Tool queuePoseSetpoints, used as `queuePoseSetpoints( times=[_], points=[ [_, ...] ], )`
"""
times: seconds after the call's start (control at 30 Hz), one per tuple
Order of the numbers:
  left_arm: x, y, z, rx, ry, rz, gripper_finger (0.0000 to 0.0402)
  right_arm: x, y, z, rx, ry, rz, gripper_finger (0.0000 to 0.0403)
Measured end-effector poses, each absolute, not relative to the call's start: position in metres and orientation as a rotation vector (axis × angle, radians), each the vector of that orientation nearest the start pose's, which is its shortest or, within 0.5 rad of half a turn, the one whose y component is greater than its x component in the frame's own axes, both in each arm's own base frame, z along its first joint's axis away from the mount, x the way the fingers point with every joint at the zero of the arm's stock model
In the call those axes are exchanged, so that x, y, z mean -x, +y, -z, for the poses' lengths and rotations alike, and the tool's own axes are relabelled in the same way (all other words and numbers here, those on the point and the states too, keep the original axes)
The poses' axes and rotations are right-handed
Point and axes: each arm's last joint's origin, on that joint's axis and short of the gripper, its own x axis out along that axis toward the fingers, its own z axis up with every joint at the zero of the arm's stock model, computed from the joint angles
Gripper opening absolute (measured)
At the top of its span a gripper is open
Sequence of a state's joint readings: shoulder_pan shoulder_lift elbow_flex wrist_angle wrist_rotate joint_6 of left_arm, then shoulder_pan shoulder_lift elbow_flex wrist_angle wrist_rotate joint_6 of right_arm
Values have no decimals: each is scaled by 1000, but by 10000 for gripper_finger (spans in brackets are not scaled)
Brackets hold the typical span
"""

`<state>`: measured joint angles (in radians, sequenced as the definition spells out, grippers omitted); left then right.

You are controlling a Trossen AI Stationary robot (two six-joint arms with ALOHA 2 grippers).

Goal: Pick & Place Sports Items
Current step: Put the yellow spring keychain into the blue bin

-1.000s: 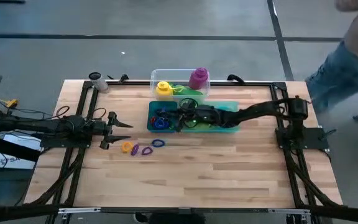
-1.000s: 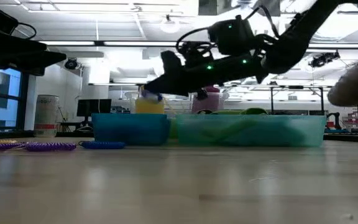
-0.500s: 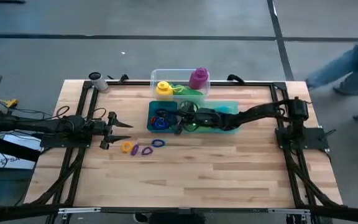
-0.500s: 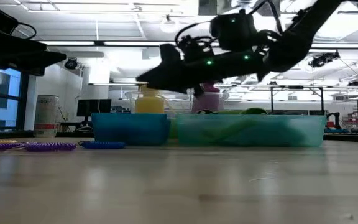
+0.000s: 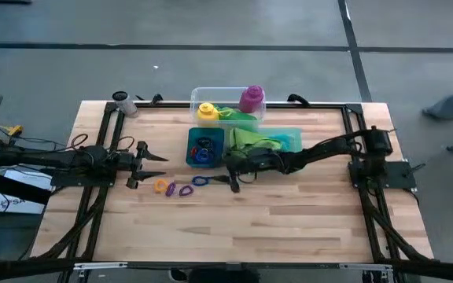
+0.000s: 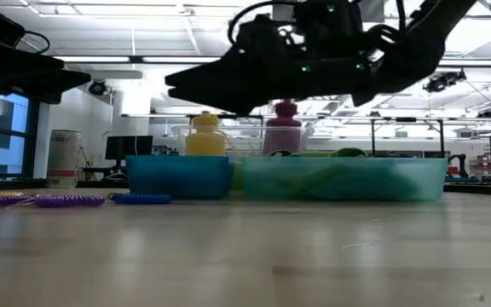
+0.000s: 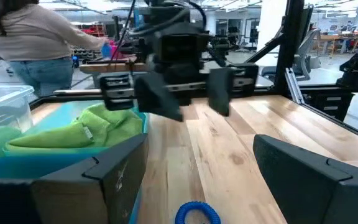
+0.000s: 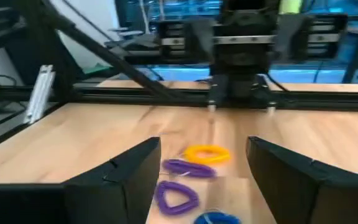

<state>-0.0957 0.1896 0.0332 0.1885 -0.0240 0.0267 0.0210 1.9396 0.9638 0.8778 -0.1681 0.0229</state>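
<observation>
My right gripper (image 5: 233,174) hangs open above the table, just near of the teal tray (image 5: 293,139), with nothing between its fingers (image 8: 129,177). The tray's left part holds small rings (image 5: 203,151); its right part holds a lime-green cloth (image 5: 250,139). Yellow (image 8: 207,152), purple (image 8: 176,196) and blue (image 5: 200,181) rings lie flat on the wood between the two grippers. A yellow bottle (image 5: 206,112) and a purple bottle (image 5: 251,98) stand in the clear tub (image 5: 197,96) behind the tray. At the table's left, my left gripper (image 5: 154,157) waits open and level.
A can (image 5: 121,100) stands at the far left corner. Black frame rails run along the table's edges (image 5: 344,118). Bare wood stretches over the near half of the table (image 5: 250,228). A person (image 7: 36,43) stands beyond the table's far right side.
My right gripper has swung off the teal tray toward the table's near edge, turning as it went, and now hangs over bare wood beside the tray. The green cloth in the tray's right part now shows uncovered. The person at the far right has walked away.
</observation>
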Motion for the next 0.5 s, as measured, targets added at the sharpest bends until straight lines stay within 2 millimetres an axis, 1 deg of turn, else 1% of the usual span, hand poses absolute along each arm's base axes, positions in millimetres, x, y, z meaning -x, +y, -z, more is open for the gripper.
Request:
queuePoseSetpoints(
  times=[0.23,0.37,0.5],
  points=[
    [-108,-10,-177,-25,-33,71,236,-397,27,-173,-26,101,-212,189],
    [-108,-10,-177,-25,-33,71,236,-393,29,-186,-29,83,-217,189],
    [-108,-10,-177,-25,-33,71,236,-386,31,-200,-61,145,-200,189]
  ],
)
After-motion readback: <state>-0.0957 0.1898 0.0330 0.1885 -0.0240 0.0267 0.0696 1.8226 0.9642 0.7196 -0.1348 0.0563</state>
